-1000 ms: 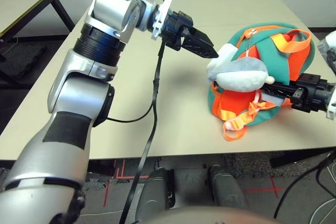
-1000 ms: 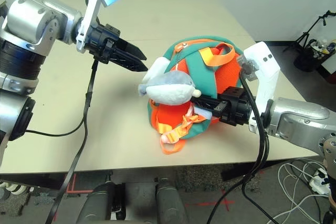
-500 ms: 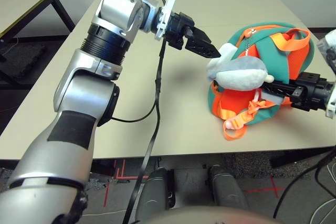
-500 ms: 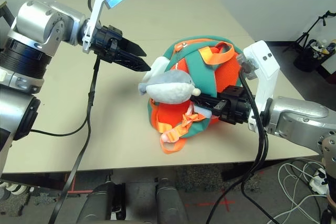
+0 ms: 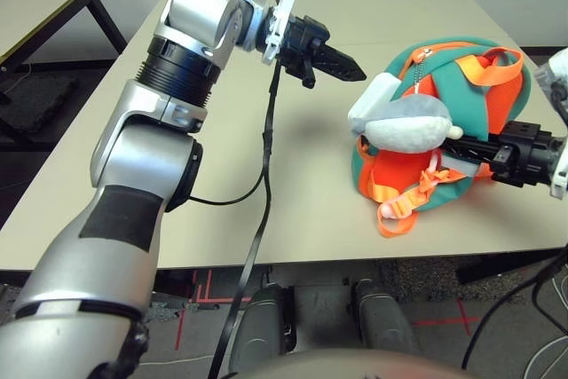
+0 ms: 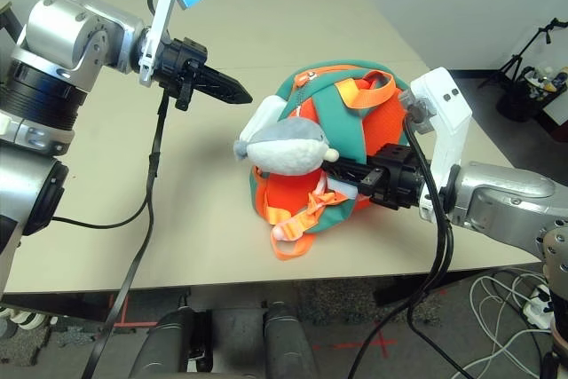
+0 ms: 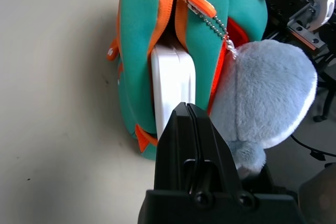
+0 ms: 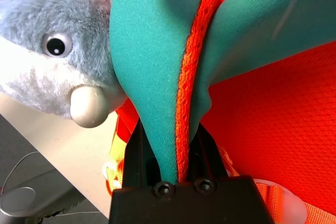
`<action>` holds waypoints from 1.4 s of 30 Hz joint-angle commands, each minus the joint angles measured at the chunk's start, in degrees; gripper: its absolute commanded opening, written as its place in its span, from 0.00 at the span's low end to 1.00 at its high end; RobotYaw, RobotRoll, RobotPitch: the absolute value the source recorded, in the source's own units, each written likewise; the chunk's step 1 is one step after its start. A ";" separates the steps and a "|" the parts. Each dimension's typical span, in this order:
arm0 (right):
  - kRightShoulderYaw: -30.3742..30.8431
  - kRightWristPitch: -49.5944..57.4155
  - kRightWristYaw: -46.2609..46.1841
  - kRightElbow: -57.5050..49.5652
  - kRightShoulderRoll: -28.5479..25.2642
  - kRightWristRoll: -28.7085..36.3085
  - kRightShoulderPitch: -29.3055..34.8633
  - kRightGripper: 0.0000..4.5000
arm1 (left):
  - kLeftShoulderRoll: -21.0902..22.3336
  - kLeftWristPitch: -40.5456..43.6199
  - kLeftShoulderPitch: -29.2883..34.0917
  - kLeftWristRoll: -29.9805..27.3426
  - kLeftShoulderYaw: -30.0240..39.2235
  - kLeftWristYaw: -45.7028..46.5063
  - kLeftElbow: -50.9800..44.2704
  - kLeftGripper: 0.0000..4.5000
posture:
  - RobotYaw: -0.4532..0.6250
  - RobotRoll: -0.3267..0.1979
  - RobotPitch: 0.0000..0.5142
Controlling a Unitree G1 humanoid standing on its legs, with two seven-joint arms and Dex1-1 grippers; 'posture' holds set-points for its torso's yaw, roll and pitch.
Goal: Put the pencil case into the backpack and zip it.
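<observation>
The teal and orange backpack (image 5: 461, 64) lies on the table's right side, its grey-and-white shark charm (image 5: 410, 122) resting on the orange front. The white pencil case (image 7: 172, 80) stands in the backpack's open zipper slot, one end still showing between the teal lips. An orange zipper pull (image 7: 198, 4) sits at the slot's far end. My left gripper (image 5: 357, 71) is shut and empty, hovering a short way left of the backpack and pointing at the case. My right gripper (image 8: 176, 148) is shut on the backpack's teal edge with orange trim, holding it from the right.
A black cable (image 5: 264, 157) hangs from my left wrist across the table and over its front edge. A second table (image 5: 49, 6) stands at the back left. Loose cables (image 6: 524, 299) lie on the floor at the right. The backpack's orange straps (image 5: 399, 210) trail toward the table's front edge.
My left gripper has closed from partly open to shut, and has hardly moved. The right gripper and the backpack have stayed put.
</observation>
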 commanded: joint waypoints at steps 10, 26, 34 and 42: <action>-0.74 0.63 -0.51 -0.79 0.36 0.54 -0.03 0.04 | -0.59 0.15 3.08 1.75 -2.43 -1.03 -0.89 0.00 | 0.29 0.62 0.15; -1.38 0.72 -2.07 -2.02 0.81 1.94 0.99 0.04 | -3.26 -1.68 4.66 3.43 -2.75 0.50 2.09 0.00 | 0.27 0.62 0.17; -1.66 0.61 -2.82 -2.60 0.96 2.63 1.52 0.04 | -8.22 -1.89 6.11 4.16 -2.25 5.12 1.53 0.00 | 0.26 0.62 0.18; -1.93 0.71 -3.27 -2.72 0.73 3.31 1.82 0.04 | -17.60 -3.17 6.35 3.81 1.00 12.30 6.13 0.00 | 0.25 0.62 0.18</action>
